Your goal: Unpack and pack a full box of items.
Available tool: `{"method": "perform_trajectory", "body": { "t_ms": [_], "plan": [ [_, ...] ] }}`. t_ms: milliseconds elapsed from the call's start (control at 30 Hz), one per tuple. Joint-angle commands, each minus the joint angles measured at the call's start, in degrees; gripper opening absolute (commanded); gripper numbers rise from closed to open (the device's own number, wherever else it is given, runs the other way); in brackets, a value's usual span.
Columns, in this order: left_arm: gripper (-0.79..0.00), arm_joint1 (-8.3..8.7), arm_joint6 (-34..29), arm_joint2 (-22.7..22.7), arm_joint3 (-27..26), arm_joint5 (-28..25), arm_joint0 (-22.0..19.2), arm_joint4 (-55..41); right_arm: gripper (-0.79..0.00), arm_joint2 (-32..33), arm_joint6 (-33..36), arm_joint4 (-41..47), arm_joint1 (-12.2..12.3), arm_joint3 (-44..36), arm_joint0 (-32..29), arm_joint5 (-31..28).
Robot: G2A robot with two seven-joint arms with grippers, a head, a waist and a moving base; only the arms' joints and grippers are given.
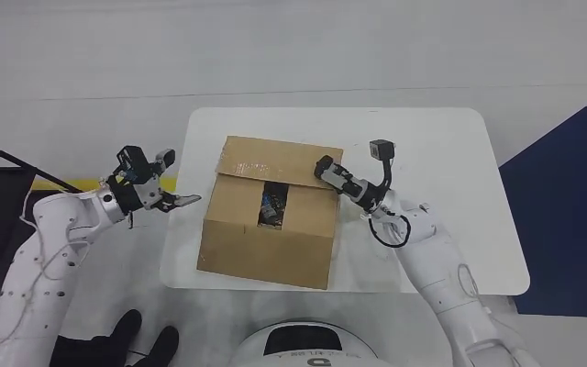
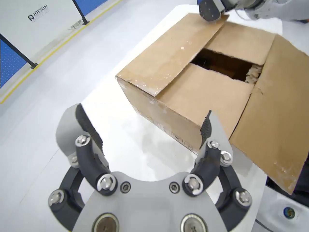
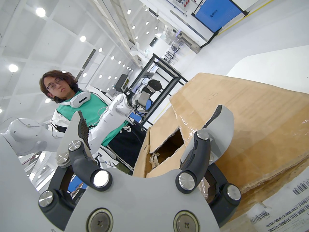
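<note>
Cardboard box (image 1: pixel 271 216) on white table (image 1: pixel 431 183), toward the robot's side. Flaps folded over, with a gap in the middle and items (image 1: pixel 272 204) showing inside. Left gripper (image 2: pixel 144 121) just off the table's left edge, beside the box, fingers spread, grasping nothing. Farther off, right gripper (image 3: pixel 149 117) at the box's far right top corner, fingers spread, against the slightly raised far flap (image 2: pixel 173 51), nothing held.
</note>
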Motion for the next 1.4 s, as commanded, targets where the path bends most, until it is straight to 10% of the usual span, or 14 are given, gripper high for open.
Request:
{"method": "perform_trajectory", "body": {
  "t_ms": [0, 467, 1000, 1367],
  "plan": [
    [0.000, -0.01, -0.35, 0.07, -0.16, 0.00, 0.06, 0.22, 0.000, 0.00, 0.06, 0.02, 0.00, 0.00, 0.01, -0.02],
    [0.000, 0.66, 3.89, 0.63, 0.47, 0.00, 3.18, 5.89, 0.000, 0.00, 0.06, 0.02, 0.00, 0.00, 0.01, -0.02],
    [0.000, 8.58, 27.80, 10.60, 5.55, 0.00, 1.36, 20.80, 0.000, 0.00, 0.06, 0.02, 0.00, 0.00, 0.01, -0.02],
    [0.000, 10.32, 25.02, 16.19, 5.08, 0.00, -2.92, 25.23, 0.000, 0.00, 0.06, 0.02, 0.00, 0.00, 0.01, -0.02]
  ]
}}
